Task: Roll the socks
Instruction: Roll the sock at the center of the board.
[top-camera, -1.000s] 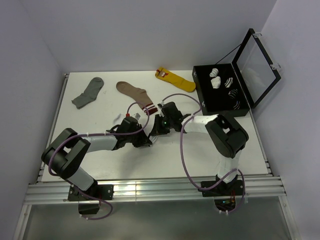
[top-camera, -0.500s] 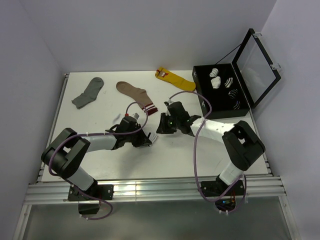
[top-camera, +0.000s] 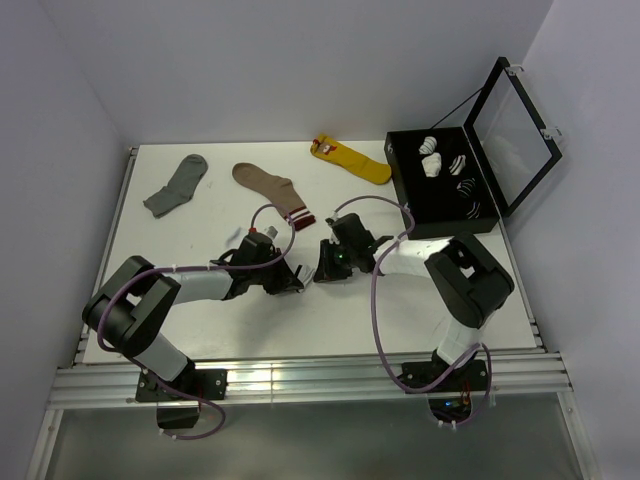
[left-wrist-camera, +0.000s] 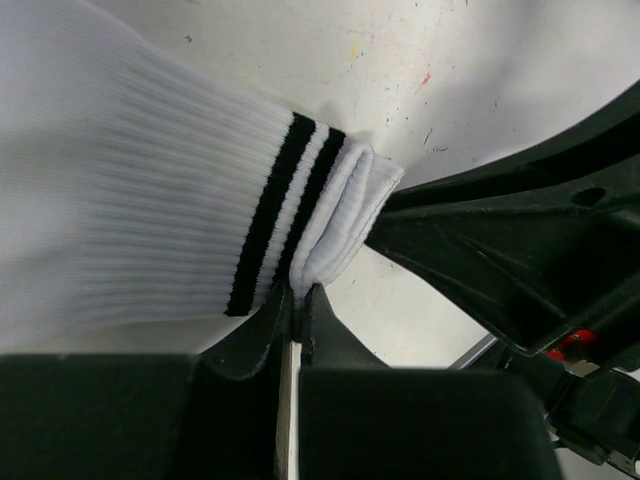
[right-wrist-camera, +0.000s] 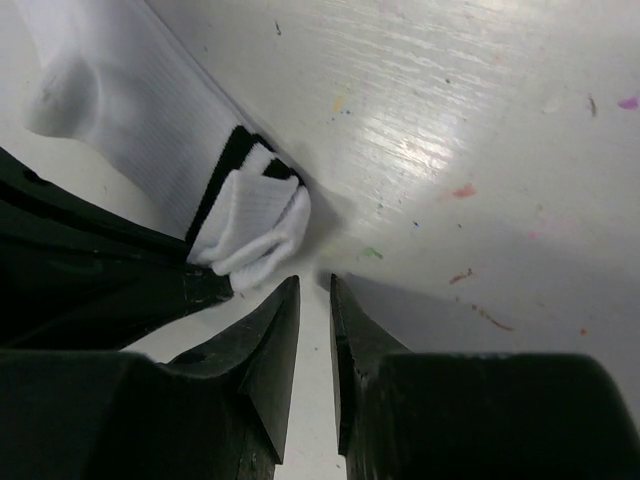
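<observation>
The socks show as white ribbed fabric (left-wrist-camera: 140, 190) with two black stripes by the cuff (left-wrist-camera: 345, 215), lying flat on the white table. The cuff end is several white layers pressed together. I cannot tell the plain sock apart from the striped one. My left gripper (left-wrist-camera: 300, 292) is shut on the cuff's edge. In the right wrist view the same cuff (right-wrist-camera: 255, 225) lies just ahead and to the left of my right gripper (right-wrist-camera: 315, 285). That gripper stands narrowly open, with nothing between its fingers. From above, both grippers meet mid-table (top-camera: 308, 278), and the arms hide most of the socks.
A grey sock (top-camera: 177, 186), a brown sock with a striped cuff (top-camera: 270, 187) and a yellow sock (top-camera: 350, 160) lie toward the far side. A black box (top-camera: 403, 190) holding rolled socks stands at the right with its lid (top-camera: 515, 125) up.
My right gripper pulled away to the right, then came back close to the cuff, with its jaws a little wider. My left gripper kept its hold and barely moved.
</observation>
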